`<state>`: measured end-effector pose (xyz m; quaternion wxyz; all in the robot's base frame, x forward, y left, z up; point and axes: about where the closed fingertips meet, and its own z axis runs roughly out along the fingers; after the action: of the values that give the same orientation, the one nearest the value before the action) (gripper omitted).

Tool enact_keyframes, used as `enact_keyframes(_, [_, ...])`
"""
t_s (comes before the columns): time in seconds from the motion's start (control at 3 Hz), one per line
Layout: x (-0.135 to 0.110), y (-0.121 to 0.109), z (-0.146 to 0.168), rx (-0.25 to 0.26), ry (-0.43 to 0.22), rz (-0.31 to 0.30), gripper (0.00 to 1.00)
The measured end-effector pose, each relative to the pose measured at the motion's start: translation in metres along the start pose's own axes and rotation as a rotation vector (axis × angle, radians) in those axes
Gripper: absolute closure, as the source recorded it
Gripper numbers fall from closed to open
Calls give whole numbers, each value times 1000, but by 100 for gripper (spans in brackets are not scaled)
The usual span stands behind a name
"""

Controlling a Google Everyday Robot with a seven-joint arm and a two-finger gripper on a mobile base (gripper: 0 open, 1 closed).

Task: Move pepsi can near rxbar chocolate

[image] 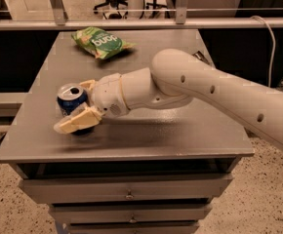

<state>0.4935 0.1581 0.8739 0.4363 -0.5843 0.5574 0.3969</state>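
Can (71, 97) at front-left of table (180, 130) is being straddled by gripper (73, 106), fingers apart either side; tipping is being risked if closed off-centre, and rxbar isn't being seen, possibly hidden by arm (205, 87).

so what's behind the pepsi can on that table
Bare table, then the green snack bag near the far edge. The gripper sits around the pepsi can, and the arm covers the table beside it, so anything under it can't be seen.
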Motion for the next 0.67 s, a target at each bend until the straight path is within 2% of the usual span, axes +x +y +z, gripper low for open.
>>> enact_keyframes(0.33, [1, -13, -19, 41, 14, -6, 62])
enact_keyframes(0.67, [-3, -36, -70, 116, 35, -9, 86])
